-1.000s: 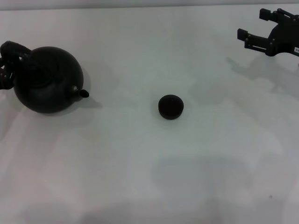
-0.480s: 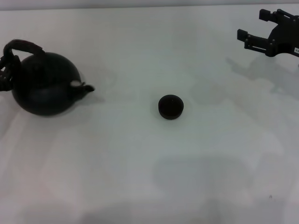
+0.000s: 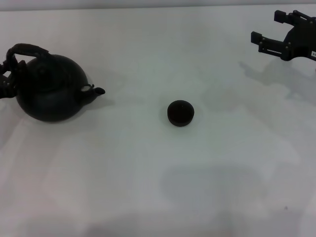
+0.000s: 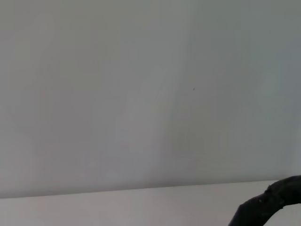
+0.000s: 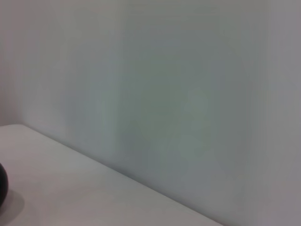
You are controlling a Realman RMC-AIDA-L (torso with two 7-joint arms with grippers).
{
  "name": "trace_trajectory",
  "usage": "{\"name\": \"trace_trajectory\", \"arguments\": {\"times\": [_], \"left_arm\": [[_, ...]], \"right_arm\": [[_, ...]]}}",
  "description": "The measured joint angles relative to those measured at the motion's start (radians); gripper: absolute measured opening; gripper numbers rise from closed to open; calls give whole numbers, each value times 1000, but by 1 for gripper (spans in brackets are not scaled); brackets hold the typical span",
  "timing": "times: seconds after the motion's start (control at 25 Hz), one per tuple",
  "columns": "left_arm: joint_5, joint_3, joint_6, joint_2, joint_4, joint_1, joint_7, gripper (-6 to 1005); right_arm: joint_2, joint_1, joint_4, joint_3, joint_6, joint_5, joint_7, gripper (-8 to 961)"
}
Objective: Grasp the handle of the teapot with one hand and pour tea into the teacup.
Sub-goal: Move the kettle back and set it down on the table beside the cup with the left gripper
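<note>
Compared with half a second before: large round-bellied matte black teapot (image 3: 49,89) shifted slightly rightward on the white table (image 3: 148,173) and tipped more upright, short curved spout (image 3: 98,91) now pointing right toward the tiny round dark handleless teacup (image 3: 180,113), well apart from it. Teacup unmoved, likewise the right gripper (image 3: 275,30). Thick black arched handle (image 3: 27,50) rising over the teapot's crown, its far-left end meeting the left gripper (image 3: 6,74) at the picture's edge. Left gripper mostly cut off there; impossible to tell whether pinching the handle or merely beside it. In the left wrist view, only a dark curved bit at the lower corner, too little to identify; in the right wrist view, a sliver of the teapot (image 5: 2,184) at the edge. Right gripper parked at the far right, raised over the table, fingers (image 3: 260,38) spread apart, holding nothing.
</note>
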Motion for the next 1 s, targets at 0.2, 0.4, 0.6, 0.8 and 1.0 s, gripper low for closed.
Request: {"name": "trace_trajectory", "arguments": {"times": [0.2,0.4,0.6,0.8,1.0], "left_arm": [[-1,0,23,-2,1,11,45,258],[-2,-51,104,-7,0,26,77,464],[-3,-68,165,-7,6,57,96,684],[-7,-140,290,-9,3,103,156,727],[-9,-272,418,-12,-2,163,207,723]], "right_arm": [[0,-3,0,1,7,0,-2,870],[-3,-6,0,5,9,0,1,870],[-5,-9,4,6,10,0,2,870],[-7,-9,6,6,11,0,4,871],[-15,-11,8,8,11,2,5,871]]}}
